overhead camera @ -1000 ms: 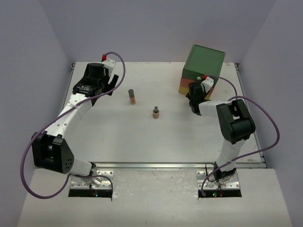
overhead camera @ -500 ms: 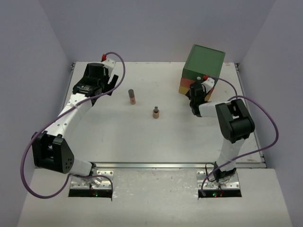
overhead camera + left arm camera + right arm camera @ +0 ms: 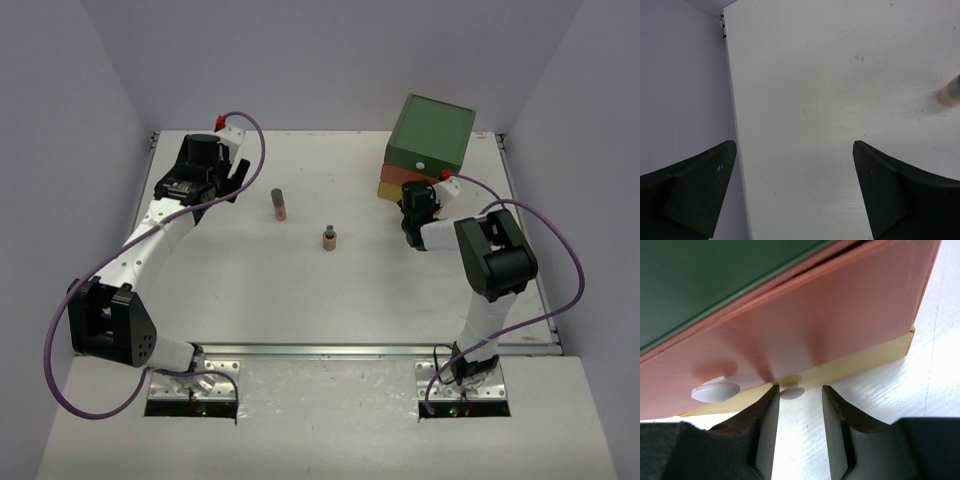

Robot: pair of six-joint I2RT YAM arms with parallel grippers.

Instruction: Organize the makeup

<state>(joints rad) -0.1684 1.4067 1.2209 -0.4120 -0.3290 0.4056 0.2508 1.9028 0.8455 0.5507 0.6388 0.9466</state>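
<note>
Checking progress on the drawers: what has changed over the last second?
The right pincer turned at the front of the drawer box, uncovering the green drawer's white knob. Its fingers now flank the yellow drawer's knob without gripping it. Nothing was taken or released. The left pincer, open, the taller tube, the shorter tube and the box stayed put.

One overhead view, two wrist close-ups

The table (image 3: 300, 290) is lit brightly and evenly; shadows are kept faint. The left gripper (image 3: 792, 145) is rendered dark and soft-edged.
</note>
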